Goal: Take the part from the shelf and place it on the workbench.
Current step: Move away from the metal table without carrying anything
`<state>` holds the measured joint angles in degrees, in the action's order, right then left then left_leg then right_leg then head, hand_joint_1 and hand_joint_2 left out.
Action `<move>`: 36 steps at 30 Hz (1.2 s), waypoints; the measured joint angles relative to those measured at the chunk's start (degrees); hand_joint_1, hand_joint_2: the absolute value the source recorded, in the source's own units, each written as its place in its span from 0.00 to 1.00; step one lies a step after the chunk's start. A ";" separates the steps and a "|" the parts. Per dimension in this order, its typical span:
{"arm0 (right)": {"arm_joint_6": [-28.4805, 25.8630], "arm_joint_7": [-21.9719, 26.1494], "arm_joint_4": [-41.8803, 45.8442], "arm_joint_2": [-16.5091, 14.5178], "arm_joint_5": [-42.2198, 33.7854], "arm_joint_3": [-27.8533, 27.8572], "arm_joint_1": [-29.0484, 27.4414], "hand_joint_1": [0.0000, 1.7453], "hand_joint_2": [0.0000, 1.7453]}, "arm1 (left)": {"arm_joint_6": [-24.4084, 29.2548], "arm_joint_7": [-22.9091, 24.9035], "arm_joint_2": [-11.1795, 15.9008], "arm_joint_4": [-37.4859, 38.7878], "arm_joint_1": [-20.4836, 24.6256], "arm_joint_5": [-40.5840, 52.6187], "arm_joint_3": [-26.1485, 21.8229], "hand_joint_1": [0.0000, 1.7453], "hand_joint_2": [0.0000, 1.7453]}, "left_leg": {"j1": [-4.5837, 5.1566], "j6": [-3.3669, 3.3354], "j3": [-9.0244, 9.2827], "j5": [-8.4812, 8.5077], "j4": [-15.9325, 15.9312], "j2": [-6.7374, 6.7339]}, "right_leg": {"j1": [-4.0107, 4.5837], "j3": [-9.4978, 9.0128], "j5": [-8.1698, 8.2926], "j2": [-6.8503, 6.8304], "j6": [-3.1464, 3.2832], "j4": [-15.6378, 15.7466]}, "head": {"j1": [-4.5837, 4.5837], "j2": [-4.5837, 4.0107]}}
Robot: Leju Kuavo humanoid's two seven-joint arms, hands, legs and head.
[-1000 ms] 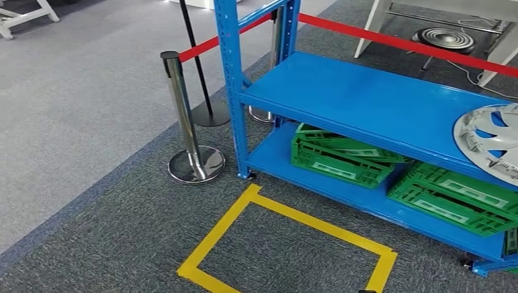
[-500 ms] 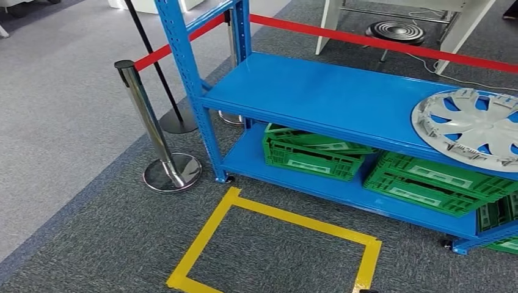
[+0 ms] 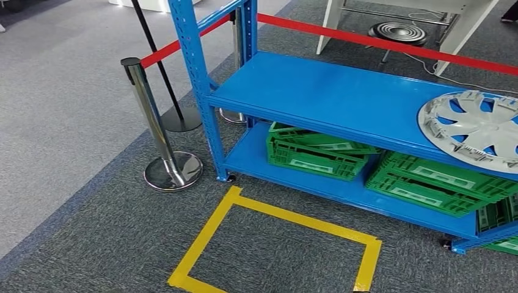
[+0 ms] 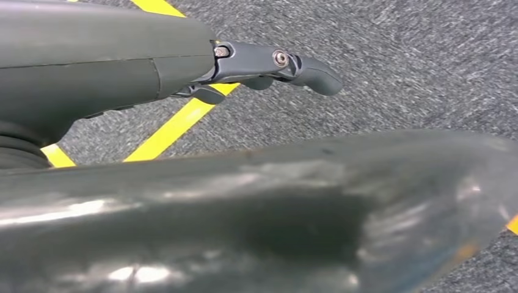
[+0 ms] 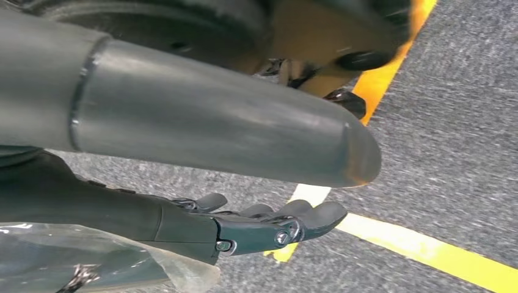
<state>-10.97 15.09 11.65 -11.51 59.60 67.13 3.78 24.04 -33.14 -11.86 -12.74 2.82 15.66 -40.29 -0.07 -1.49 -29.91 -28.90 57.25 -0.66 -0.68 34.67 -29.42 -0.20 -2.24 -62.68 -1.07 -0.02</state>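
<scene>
Head view: the part, a silver wheel cover, lies flat on the upper deck of the blue shelf, at the deck's right end and partly cut by the frame's right edge. Being round, it has no long axis to align with; its near rim, close to the deck's front edge, is the accessible side. Green crates sit on the lower deck beneath it. A yellow tape rectangle marks the carpet in front of the shelf, and a chrome stanchion with a red belt stands at the left.

Left wrist view: the left hand hangs over carpet and yellow tape, fingers loosely extended and holding nothing.

Right wrist view: the right hand likewise hangs above the tape line, fingers slightly curled, apart, and empty.

The deciding relation: both hands are low beside the body, well apart from the part, which lies forward, higher, and to the right. Judged from this layout, the right hand is the nearer one, and the robot probably needs to shift rightward before either arm can reach the rim.
</scene>
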 joint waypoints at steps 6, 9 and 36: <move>-0.05 -0.16 0.00 -0.01 0.07 0.01 -0.07 0.00 0.00 | 0.02 0.00 0.01 0.00 0.10 0.24 -0.02 0.00 0.00 | 0.17 1.54 -0.26 -1.33 1.37 -0.07 | 0.04 -2.95 0.68 -0.08 1.80 4.92 | 0.40 0.00; -0.05 -0.28 0.00 -0.01 0.14 0.01 0.03 0.00 0.00 | 0.02 0.00 0.02 0.00 0.11 0.28 -0.05 0.00 0.00 | -0.03 2.32 -4.83 -5.86 11.01 0.11 | -0.05 -3.34 0.48 -0.03 2.59 5.05 | 0.73 0.00; -0.08 -1.64 0.00 -0.01 1.10 -0.02 -0.18 0.00 0.00 | -0.04 0.07 -0.01 -0.01 0.20 0.93 -0.10 0.00 0.00 | 0.26 1.32 -0.26 -0.89 0.89 0.44 | 0.09 -2.80 0.53 0.13 1.54 4.64 | 0.43 0.00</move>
<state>-11.05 13.44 11.65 -11.52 60.70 67.11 3.60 23.99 -33.07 -11.86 -12.75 3.03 16.58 -40.39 0.18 -0.17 -30.17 -29.79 58.14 -0.22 -0.59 31.87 -28.90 -0.07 -0.70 -58.04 -0.64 -0.02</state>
